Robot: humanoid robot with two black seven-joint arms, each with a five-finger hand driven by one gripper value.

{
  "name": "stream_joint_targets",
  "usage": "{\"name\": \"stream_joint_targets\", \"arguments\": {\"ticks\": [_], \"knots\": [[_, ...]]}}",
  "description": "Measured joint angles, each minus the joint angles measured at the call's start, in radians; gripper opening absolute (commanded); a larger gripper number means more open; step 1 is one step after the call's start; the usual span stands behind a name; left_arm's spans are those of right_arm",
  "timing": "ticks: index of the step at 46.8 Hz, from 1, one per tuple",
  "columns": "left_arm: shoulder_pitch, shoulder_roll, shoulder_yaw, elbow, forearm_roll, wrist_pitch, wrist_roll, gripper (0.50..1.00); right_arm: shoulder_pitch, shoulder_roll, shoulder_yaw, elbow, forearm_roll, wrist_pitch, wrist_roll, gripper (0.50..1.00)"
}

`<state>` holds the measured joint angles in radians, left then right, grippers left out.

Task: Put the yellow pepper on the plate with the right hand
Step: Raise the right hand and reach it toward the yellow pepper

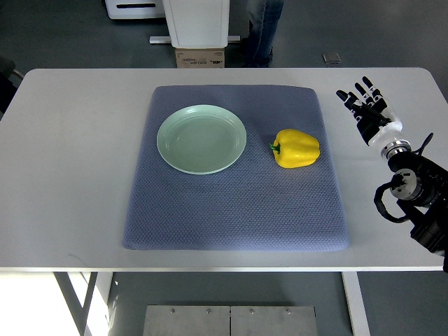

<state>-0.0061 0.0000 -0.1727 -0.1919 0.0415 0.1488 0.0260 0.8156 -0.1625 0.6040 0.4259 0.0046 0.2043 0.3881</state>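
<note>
Closest to the camera, at the right edge of the frame, the robot's dark right arm reaches in over the white table, with looped black cables at the wrist. At its tip, in the upper right of the frame, the right hand sits with its black-and-white fingers spread apart and pointing toward the upper left; it holds nothing and stays clear of the mat, over bare tabletop just beyond the mat's right edge.

Moving left from the hand, the yellow pepper lies on its side on the blue-grey mat, in the mat's upper right part, its short green stem pointing toward the left of the frame. The pepper is near the hand but apart from it.

Further left, the pale green plate rests flat on the mat's upper left part, with nothing on it. A strip of mat separates plate and pepper.

Along the top edge of the frame, beyond the table, stand a white cabinet with a cardboard box at its foot, and a person's legs in jeans.
</note>
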Motion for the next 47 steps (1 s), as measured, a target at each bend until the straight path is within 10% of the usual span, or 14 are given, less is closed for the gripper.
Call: {"name": "stream_joint_targets", "arguments": {"ticks": [25,38,47], "knots": [[0.000,0.000,0.000,0.000,0.000,0.000,0.000,1.000,0.031,-0.040,-0.004,0.112,-0.007,0.135,-0.009,1.000],[0.000,0.000,0.001,0.000,0.000,0.000,0.000,1.000,0.037,-0.301,-0.049,0.551,-0.140,0.089,-0.006,1.000],[0.000,0.000,0.001,0.000,0.000,0.000,0.000,1.000,0.128,-0.407,-0.180,0.626,-0.281,0.087,0.012,1.000]]}}
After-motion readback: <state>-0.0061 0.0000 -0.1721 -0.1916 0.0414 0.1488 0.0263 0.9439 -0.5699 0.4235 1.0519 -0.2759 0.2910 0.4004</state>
